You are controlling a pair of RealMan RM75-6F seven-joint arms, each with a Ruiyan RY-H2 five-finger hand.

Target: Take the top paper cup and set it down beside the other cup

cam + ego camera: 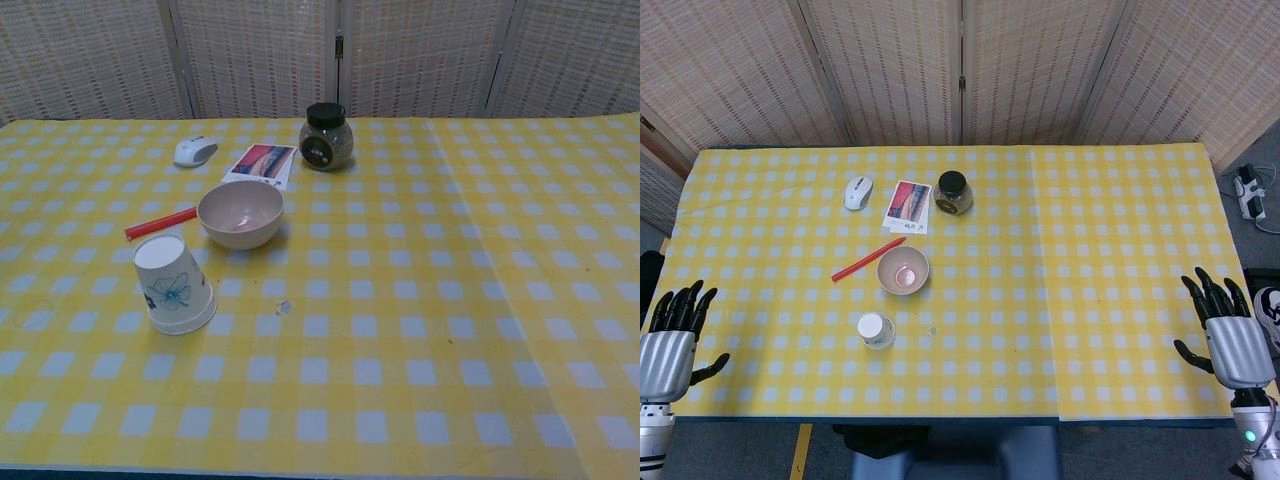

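A white paper cup [175, 285] with a blue flower print is standing upside down, base up and rim flat on the table [420, 330], sitting in the left half of the chest view.

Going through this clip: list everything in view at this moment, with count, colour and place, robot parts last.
paper cup: one stack visible, white with blue flower, upside down, front left of table
bowl: 1, beige-pink, just behind the cup
red stick: 1, red, left of the bowl
card: 1, white with red picture, behind the bowl
mouse: 1, white, far left
jar: 1, clear with black lid, right of the card
tablecloth: 1, yellow and white check
left robot hand: 1, black and silver, left table edge, holding nothing
right robot hand: 1, black and silver, right table edge, holding nothing
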